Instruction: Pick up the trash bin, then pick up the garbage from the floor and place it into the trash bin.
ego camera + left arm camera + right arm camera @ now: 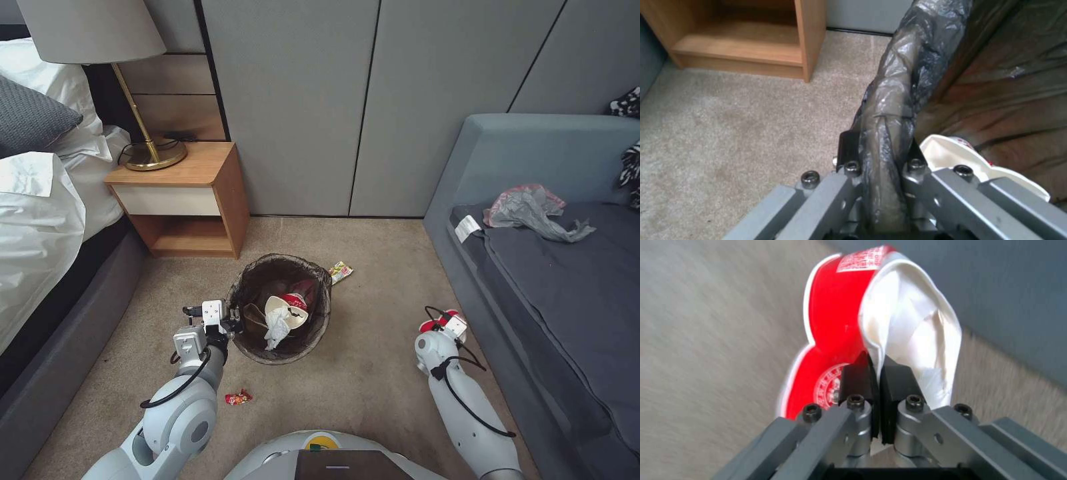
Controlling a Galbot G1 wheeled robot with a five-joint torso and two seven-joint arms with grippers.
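The trash bin (280, 308), round with a dark bag liner over its rim, is held at the middle of the carpet. My left gripper (230, 323) is shut on its lined rim (889, 110). Inside lie a red-and-white cup (288, 307) and crumpled tissue (275, 328); the cup's white edge (951, 156) shows beside the fingers. My right gripper (876, 376) is shut on the wall of a crushed red-and-white paper cup (849, 316), to the bin's right near the sofa (440, 323). A colourful wrapper (340, 271) lies behind the bin and a small red wrapper (238, 398) lies by my left arm.
A wooden nightstand (190, 200) with a brass lamp (150, 150) stands at the back left beside the bed (40, 220). A grey-blue sofa (553, 267) runs along the right, with a crumpled grey bag (533, 210) on it. Open carpet lies between them.
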